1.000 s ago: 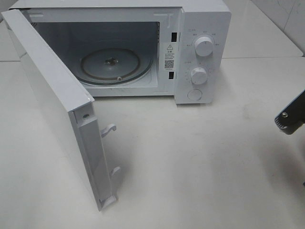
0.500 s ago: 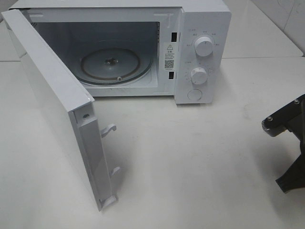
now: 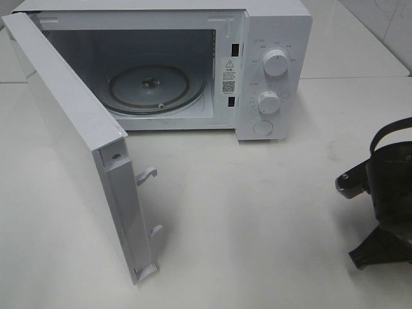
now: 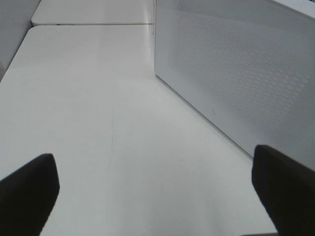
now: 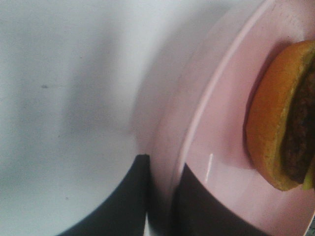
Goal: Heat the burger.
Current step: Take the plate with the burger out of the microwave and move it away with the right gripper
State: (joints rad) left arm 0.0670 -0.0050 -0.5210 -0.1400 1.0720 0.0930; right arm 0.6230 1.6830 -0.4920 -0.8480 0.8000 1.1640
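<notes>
Burger [image 5: 278,118] sitting on a pink plate [image 5: 216,147], seen only in the right wrist view: brown bun, dark patty, a tiny bit of green. Not to be seen in the high view, where only the arm shows at the right edge.

Right pincer [image 5: 160,196] pinching the plate's rim, one dark finger on each side, narrow and tight. Plate and burger off at the right side of the desk [image 3: 270,219], well apart from the microwave [image 3: 270,38].

Left pincer [image 4: 157,196] spread wide, holding nothing, low over the bare desk beside the microwave door [image 3: 71,129].

Job partly done, by the look of it. Door swung wide open to the left. Glass turntable [image 3: 154,87] inside, nothing on it. Burger gripped by its plate but not yet in. Left to do: carry plate over, set on turntable, let go, shut door, turn a knob.

Two white knobs [image 3: 275,62] and a round button on the right panel. Small marks around the knobs, too tiny to read. Warning triangle and square code sticker [image 3: 228,76] on the inner frame, words too small to make out. No brand name to be seen.
</notes>
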